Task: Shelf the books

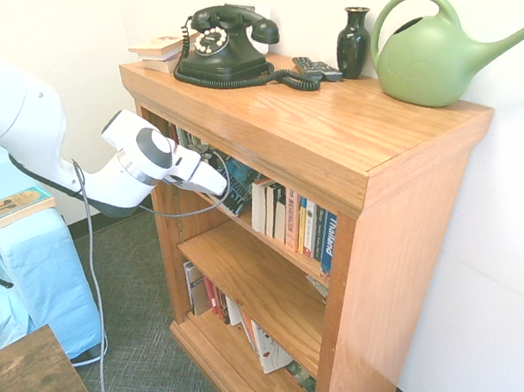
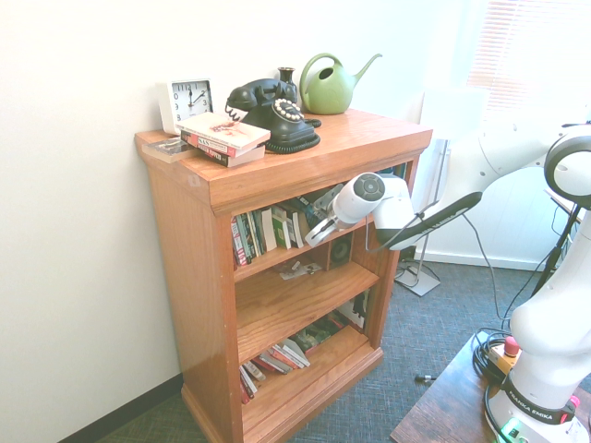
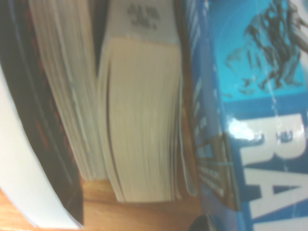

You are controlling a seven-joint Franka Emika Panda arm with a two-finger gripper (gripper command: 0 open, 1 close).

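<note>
My gripper [image 1: 215,186] [image 2: 312,233] reaches into the top compartment of the wooden bookcase [image 1: 333,138] and is shut on a blue-and-black paperback [image 1: 240,182] [image 3: 269,96]. That book leans tilted at the left end of a row of upright books [image 1: 293,220] [image 2: 263,233]. In the wrist view its glossy blue cover fills one side, right beside the cream page edges of a shelved book [image 3: 144,120] on the wooden board. My fingertips are partly hidden under the bookcase top.
On top stand a black dial phone [image 1: 223,42], a dark vase [image 1: 353,42], a green watering can [image 1: 433,59], a white clock [image 2: 187,100] and stacked books [image 2: 222,138]. Another book [image 1: 11,208] lies on the blue-covered seat. Leaning books [image 1: 222,306] fill the bottom shelf.
</note>
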